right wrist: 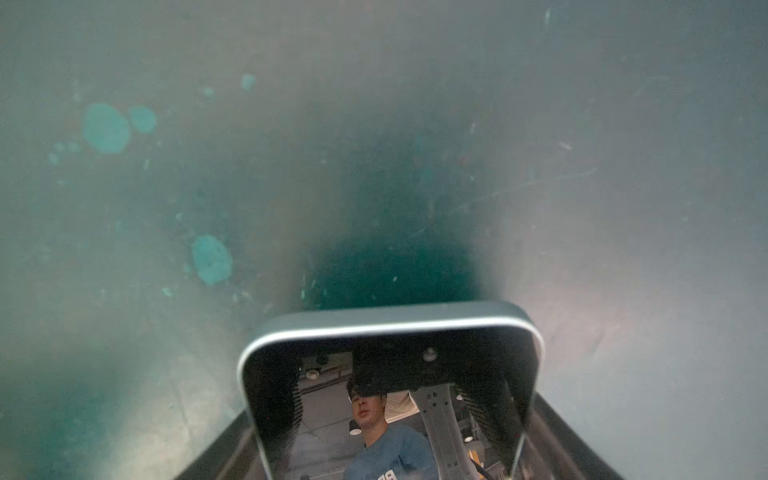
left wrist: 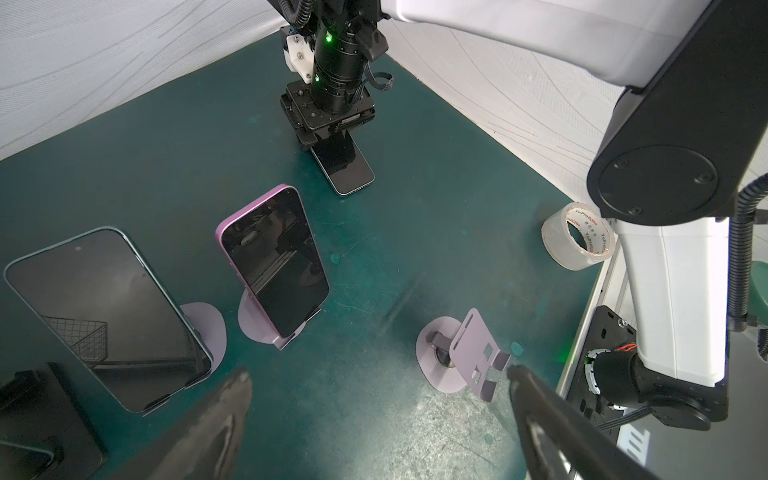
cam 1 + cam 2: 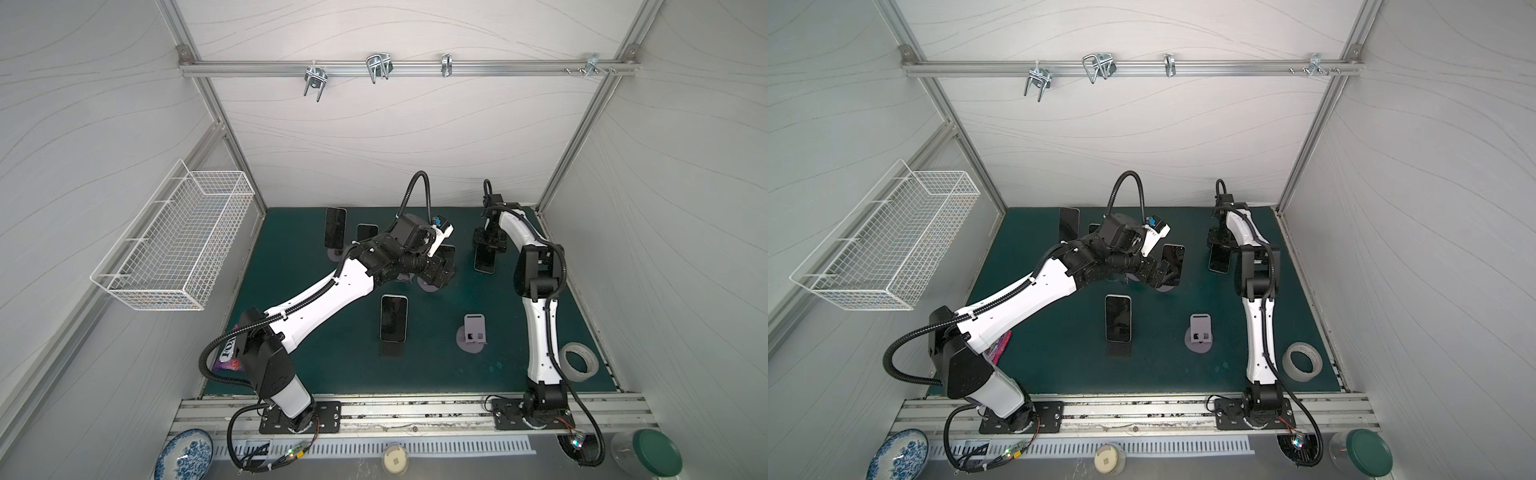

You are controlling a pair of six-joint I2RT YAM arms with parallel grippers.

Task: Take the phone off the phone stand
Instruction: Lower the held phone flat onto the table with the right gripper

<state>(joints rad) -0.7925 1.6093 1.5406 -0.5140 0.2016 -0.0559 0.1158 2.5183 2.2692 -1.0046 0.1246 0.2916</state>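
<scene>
Left wrist view shows right fingers clamped on the silver phone, low at the counter's one o'clock, well apart from the empty phone stand at five. Best to lay it flat, then release; left fingers gape, holding nothing.

Both arms: white shells w/ black joints, corrugated black cables.

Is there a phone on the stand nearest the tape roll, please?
No, the stand beside the tape roll is bare, and its purple cradle holds nothing.
</scene>
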